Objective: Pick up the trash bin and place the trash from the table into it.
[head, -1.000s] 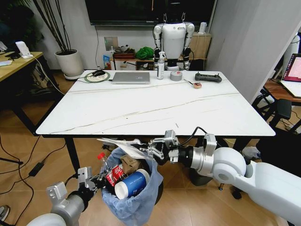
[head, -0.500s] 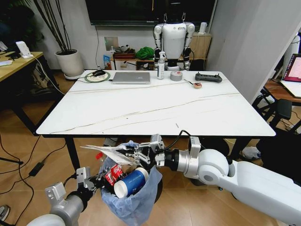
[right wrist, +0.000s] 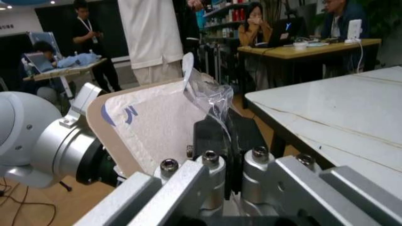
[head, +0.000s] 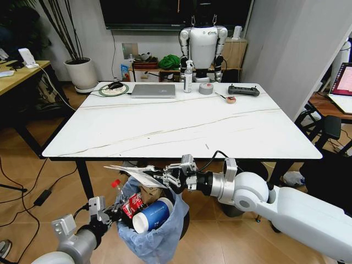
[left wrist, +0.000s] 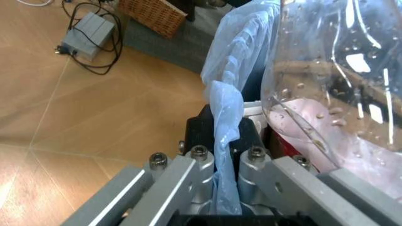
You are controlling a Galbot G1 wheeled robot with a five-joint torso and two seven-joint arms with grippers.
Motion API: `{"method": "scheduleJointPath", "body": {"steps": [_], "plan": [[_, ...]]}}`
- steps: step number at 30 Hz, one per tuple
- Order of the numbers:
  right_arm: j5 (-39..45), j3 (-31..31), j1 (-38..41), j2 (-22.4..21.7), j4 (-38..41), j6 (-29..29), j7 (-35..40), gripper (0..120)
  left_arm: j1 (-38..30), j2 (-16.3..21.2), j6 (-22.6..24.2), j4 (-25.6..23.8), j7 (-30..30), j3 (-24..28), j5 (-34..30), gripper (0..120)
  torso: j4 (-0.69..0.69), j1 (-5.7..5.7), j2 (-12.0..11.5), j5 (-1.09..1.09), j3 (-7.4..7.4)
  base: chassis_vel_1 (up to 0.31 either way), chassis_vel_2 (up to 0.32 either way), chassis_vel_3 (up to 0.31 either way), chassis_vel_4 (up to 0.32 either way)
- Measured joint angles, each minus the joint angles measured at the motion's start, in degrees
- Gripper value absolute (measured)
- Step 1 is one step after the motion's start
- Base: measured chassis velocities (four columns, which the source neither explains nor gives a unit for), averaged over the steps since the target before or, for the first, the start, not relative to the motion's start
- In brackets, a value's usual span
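Right end effector is clamped on a clear plastic wrapper, holding it just above the trash bin, likely for dropping in. Left end effector pinches the bin's blue liner, steadying the bin below the worktop edge.

The right hand, clamped on a flat clear wrapper, now sits slightly lower than half a second ago, rightward toward three o'clock from its earlier spot, over the trash bin.
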Motion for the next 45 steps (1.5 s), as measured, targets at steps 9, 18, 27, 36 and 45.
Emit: {"method": "scheduleJointPath", "body": {"steps": [9, 18, 27, 36, 45], "plan": [[-0.82, 1.20, -1.64, 0.02, -0.34, 0.31, -0.55, 0, 1.41, 0.15, 0.01, -0.89, -0.13, -0.60, -0.01, 0, 0.00, 0.00, 0.00, 0.00, 0.00, 0.000, 0.000, 0.000, 0.000], [-1.98, 2.32, -3.68, -0.65, -0.14, 0.79, -1.27, 0, 2.24, 0.02, 0.06, -1.55, -0.27, -1.06, 0.27, 0, 0.01, 0.00, 0.00, 0.01, 0.00, 0.000, 0.000, 0.000, 0.000], [-2.77, 2.88, -4.34, -0.93, -0.15, 1.34, -2.06, 0, 3.10, -0.13, 0.17, -2.45, -0.50, -1.90, 0.41, 0, 0.01, 0.00, 0.00, 0.01, 0.01, 0.000, 0.000, 0.000, 0.000], [-3.94, 3.33, -5.69, -1.32, -0.05, 2.14, -2.72, 0, 3.59, -0.06, 0.30, -3.13, -0.87, -2.54, 0.39, 0, 0.00, 0.00, 0.00, 0.01, 0.01, 0.000, 0.000, 0.000, 0.000], [-4.17, 3.47, -5.71, -1.54, 0.21, 2.59, -3.05, 0, 3.73, -0.39, 0.36, -3.44, -0.94, -2.56, 0.41, 0, 0.00, 0.00, 0.00, 0.01, 0.00, 0.000, 0.000, 0.000, 0.000]]}}
